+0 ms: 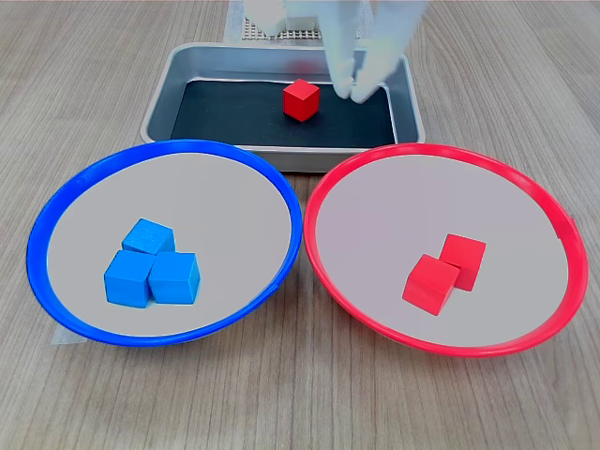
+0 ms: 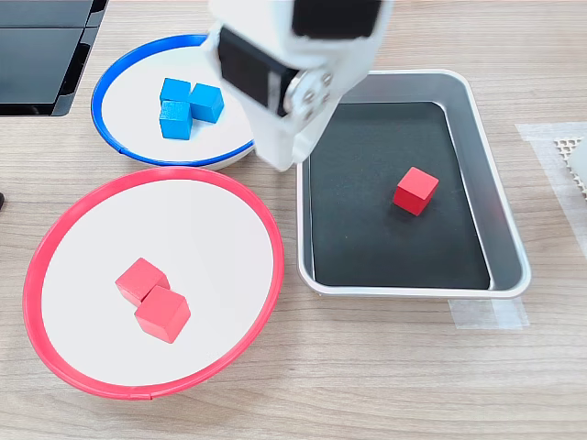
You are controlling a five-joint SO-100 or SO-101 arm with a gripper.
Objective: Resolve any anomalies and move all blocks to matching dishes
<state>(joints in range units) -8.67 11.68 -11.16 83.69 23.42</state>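
The white gripper (image 1: 354, 86) is hanging over the grey metal tray (image 1: 159, 98), its fingers a little apart and holding nothing, just beside a lone red block (image 1: 302, 99) sitting on the black liner (image 1: 225, 117). Nearer in the first exterior view, the blue-rimmed dish (image 1: 56, 202) is carrying three blue blocks (image 1: 150, 264) bunched together, and the red-rimmed dish (image 1: 534, 202) is carrying two red blocks (image 1: 445, 272) touching. In the second exterior view, the arm's body (image 2: 284, 64) is covering part of the blue-rimmed dish.

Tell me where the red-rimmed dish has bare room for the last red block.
The red-rimmed dish is bare everywhere around its two touching red blocks, widest toward the blue-rimmed dish. That dish's three blue blocks cluster together.
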